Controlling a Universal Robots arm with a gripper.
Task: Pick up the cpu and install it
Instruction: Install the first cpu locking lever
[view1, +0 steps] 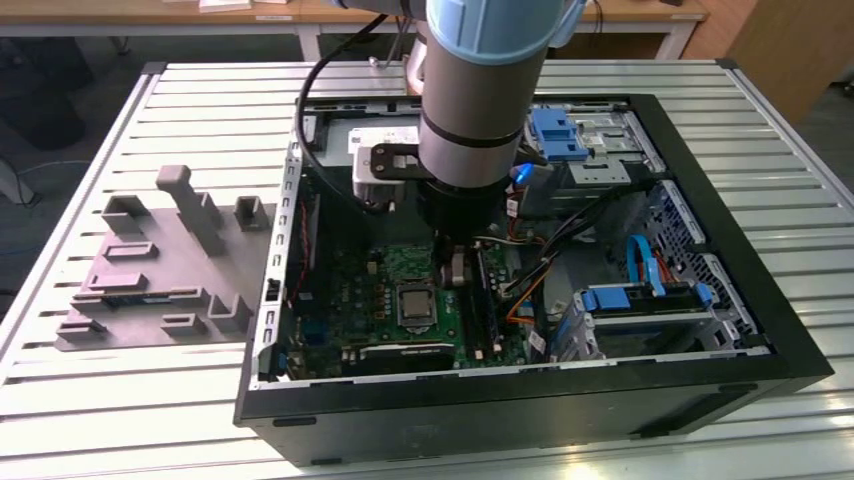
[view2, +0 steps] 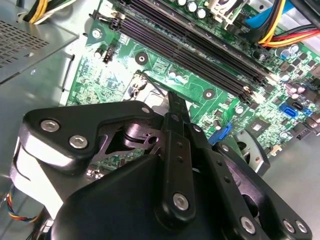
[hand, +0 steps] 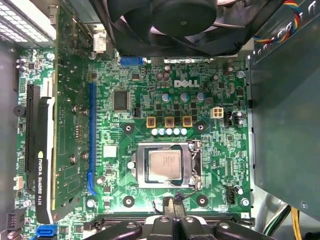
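The cpu (hand: 165, 165), a small square chip with a pale silvery top, lies flat inside the silver-framed socket (hand: 195, 165) on the green motherboard (hand: 220, 150). In the first wrist view my gripper (hand: 172, 202) is a short way off the socket's frame, on the side of the memory slots, with nothing between its fingers. Seen in the second wrist view, the gripper (view2: 175, 102) has its black fingers (view2: 177, 145) pressed together, shut and hanging above the board. The exterior view has the gripper (view1: 463, 285) inside the open computer case, just to that view's right of the socket (view1: 416, 302).
A grey moulded tray (view1: 147, 280) lies outside the case on the exterior view's left. A black fan (hand: 165, 25), a graphics card (hand: 42, 150), memory slots (view2: 200, 55), blue drive brackets (view1: 641, 298) and loose cables (view1: 561, 250) crowd the case, whose walls (view1: 747, 300) ring the board.
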